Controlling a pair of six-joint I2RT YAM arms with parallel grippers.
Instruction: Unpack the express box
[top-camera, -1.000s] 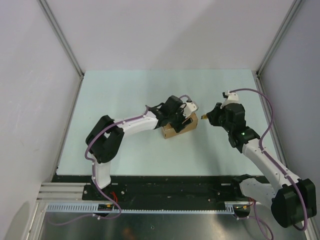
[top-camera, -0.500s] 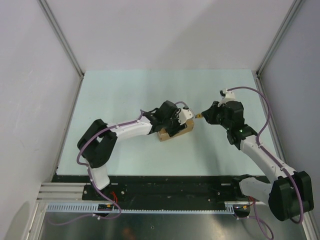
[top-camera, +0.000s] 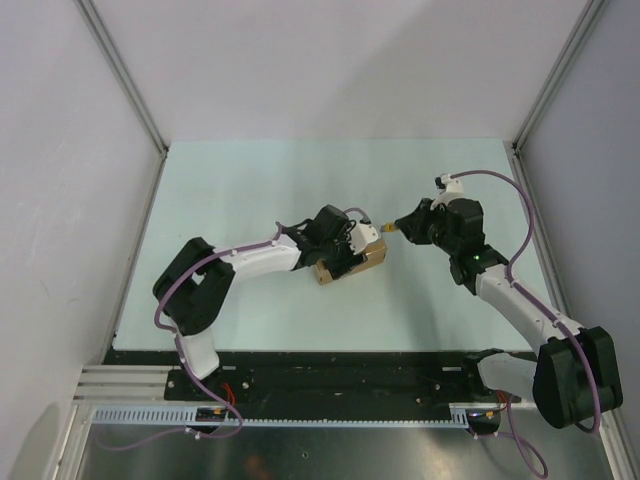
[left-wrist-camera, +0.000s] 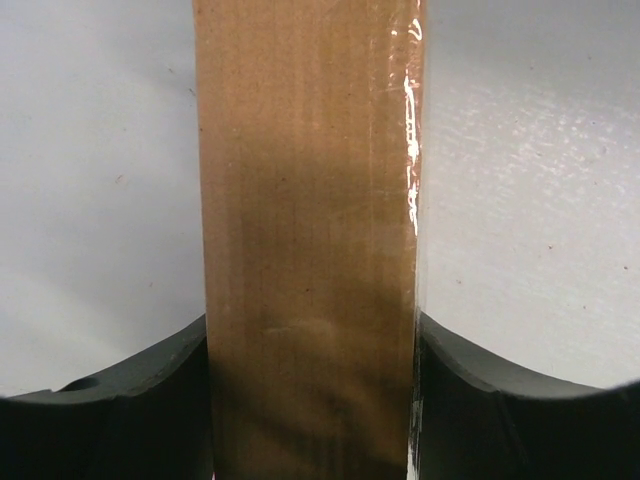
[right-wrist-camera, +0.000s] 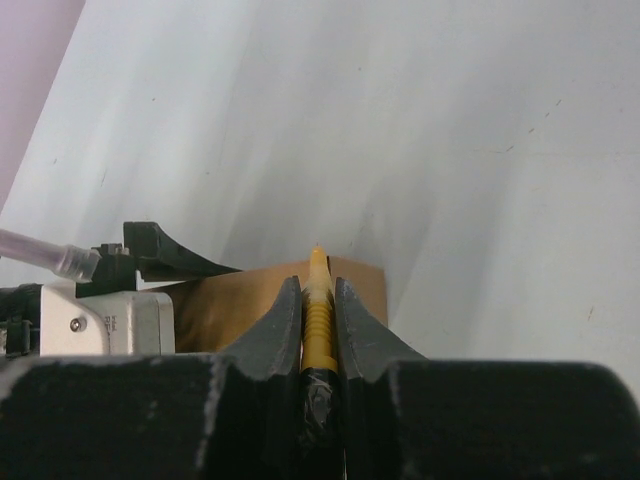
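The express box (top-camera: 352, 262) is a small brown cardboard carton lying on the pale green table near the middle. My left gripper (top-camera: 345, 248) is part open around it from above; in the left wrist view the box (left-wrist-camera: 308, 230) fills the gap between both black fingers (left-wrist-camera: 110, 410), with clear tape along its right edge. My right gripper (top-camera: 408, 224) is shut on a slim yellow utility knife (right-wrist-camera: 318, 305), whose tip (top-camera: 390, 228) points left, just off the box's right end. In the right wrist view the box (right-wrist-camera: 235, 305) lies right behind the knife tip.
The table (top-camera: 250, 190) is walled by white panels at the back and sides. A black base rail (top-camera: 330, 375) runs along the near edge. The left gripper's white body (right-wrist-camera: 95, 320) shows beside the box in the right wrist view.
My right gripper has carried the knife left and a little farther back, closer to the box's right end. My left arm has shifted the box slightly left and keeps its hold.
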